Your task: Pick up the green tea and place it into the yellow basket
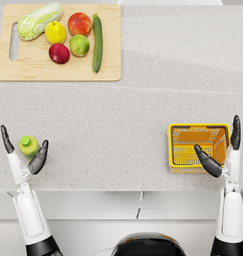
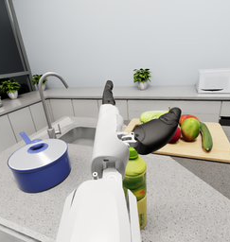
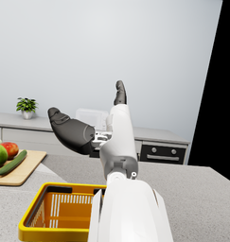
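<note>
Green tea [image 1: 28,145], a capped bottle, is seen standing upright on the speckled counter [image 1: 118,135], between the spread fingers of the left hand [image 1: 24,150]; contact cannot be made out and nothing is gripped. Well apart, the yellow basket [image 1: 199,127] is overhung by the right hand [image 1: 220,150], spread wide and holding nothing.

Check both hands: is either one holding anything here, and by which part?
Nothing is held. The left hand is spread open around the green tea bottle without closing on it; the right hand hangs open over the yellow basket.
</note>
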`<state>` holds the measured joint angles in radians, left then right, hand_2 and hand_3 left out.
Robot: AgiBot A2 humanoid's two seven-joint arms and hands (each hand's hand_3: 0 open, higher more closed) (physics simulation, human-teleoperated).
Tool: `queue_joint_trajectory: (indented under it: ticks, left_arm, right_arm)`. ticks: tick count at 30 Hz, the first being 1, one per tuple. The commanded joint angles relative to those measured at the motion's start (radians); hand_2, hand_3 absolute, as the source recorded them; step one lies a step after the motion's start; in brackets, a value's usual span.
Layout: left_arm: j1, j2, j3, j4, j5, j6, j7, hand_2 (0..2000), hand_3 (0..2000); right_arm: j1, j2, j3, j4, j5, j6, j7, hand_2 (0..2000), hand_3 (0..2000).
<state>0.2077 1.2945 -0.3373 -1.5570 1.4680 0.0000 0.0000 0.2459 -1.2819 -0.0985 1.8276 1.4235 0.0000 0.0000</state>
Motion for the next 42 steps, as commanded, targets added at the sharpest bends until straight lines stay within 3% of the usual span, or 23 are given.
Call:
queue_joint_trajectory:
  ticks: [1, 8, 13, 15, 16, 17, 18, 19, 23, 26, 32, 42]
  left_arm:
    - [0.007, -0.001, 0.035, 0.16, 0.0, 0.0, 0.0, 0, 0]
    - [0.134, -0.015, 0.066, 0.521, 0.001, 0.0, 0.0, 0, 0]
    - [0.185, -0.015, 0.066, 0.654, 0.001, 0.001, 0.0, 0, 0]
    - [0.203, -0.015, 0.074, 0.695, 0.001, 0.0, 0.0, 0, 0]
    - [0.21, -0.014, 0.079, 0.715, 0.001, 0.0, 0.0, 0, 0]
    - [0.213, -0.013, 0.086, 0.705, 0.001, 0.0, 0.0, 0, 0]
    - [0.176, -0.006, 0.071, 0.628, 0.001, 0.0, 0.0, 1361, 327]
    - [0.169, -0.004, 0.063, 0.603, 0.001, 0.0, 0.0, 2000, 653]
    - [0.109, 0.016, 0.033, 0.316, 0.002, -0.027, 0.005, 2000, 1960]
    - [0.105, 0.021, 0.067, 0.134, 0.001, -0.042, -0.003, 2000, 2000]
    - [0.168, 0.021, 0.297, -0.119, 0.001, -0.049, -0.002, 2000, 2000]
    - [0.351, 0.125, 0.55, -0.099, 0.001, -0.06, -0.005, 2000, 2000]
  right_arm:
    - [0.01, -0.001, 0.016, 0.016, 0.0, 0.0, 0.0, 0, 0]
    - [0.007, -0.011, 0.019, 0.038, 0.001, 0.0, 0.0, 0, 0]
    - [-0.106, -0.016, 0.036, -0.041, 0.001, 0.0, 0.0, 0, 0]
    - [-0.07, -0.019, 0.026, -0.002, 0.001, 0.0, 0.0, 0, 0]
    - [0.005, 0.003, 0.034, 0.046, 0.001, 0.0, 0.0, 0, 0]
    - [-0.001, -0.002, 0.034, 0.05, 0.001, 0.0, 0.0, 0, 0]
    - [-0.002, -0.011, 0.032, 0.05, 0.001, 0.0, 0.0, 0, 0]
    - [-0.011, -0.013, 0.018, -0.003, 0.001, 0.0, 0.0, 0, 0]
    - [-0.008, -0.021, 0.074, -0.027, 0.0, 0.0, 0.0, 0, 0]
    - [-0.015, -0.026, 0.168, -0.042, 0.0, 0.0, 0.0, 0, 0]
    - [0.074, -0.107, 0.377, -0.048, 0.001, 0.0, 0.0, 0, 0]
    - [0.169, -0.2, 0.532, -0.183, 0.001, 0.0, 0.0, 0, 0]
